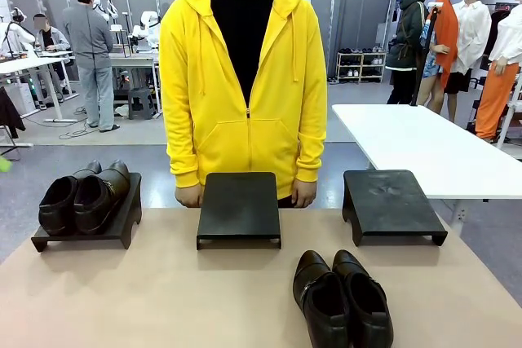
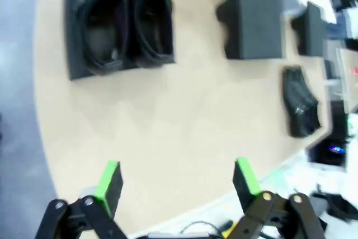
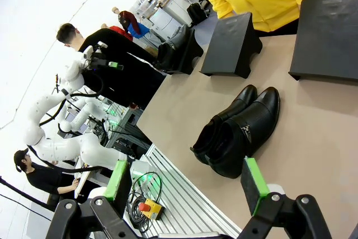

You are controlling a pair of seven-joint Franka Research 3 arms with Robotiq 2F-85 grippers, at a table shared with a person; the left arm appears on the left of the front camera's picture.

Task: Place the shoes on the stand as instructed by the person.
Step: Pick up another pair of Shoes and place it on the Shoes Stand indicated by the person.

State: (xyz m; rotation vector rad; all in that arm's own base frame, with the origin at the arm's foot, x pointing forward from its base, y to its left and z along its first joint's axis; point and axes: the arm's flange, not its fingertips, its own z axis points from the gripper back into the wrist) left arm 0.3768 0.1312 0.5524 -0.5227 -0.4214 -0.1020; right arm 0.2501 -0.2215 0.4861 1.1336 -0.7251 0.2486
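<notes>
Near pair of black shoes (image 1: 342,301) lies on the tan table (image 1: 147,299) by its near edge, right of centre. The shoes touch, long axis near-to-far, toes toward the person (image 1: 243,87). Right gripper (image 3: 185,173) hovers near their heels, jaws spread and holding nothing. Left gripper (image 2: 176,176) is likewise released over the tabletop. Second pair (image 1: 84,197) sits on the left stand (image 1: 126,222), toes pointing away. The person stands behind the middle stand (image 1: 239,205), hands at the far edge. A white table (image 1: 424,144) stands beyond on the right.
</notes>
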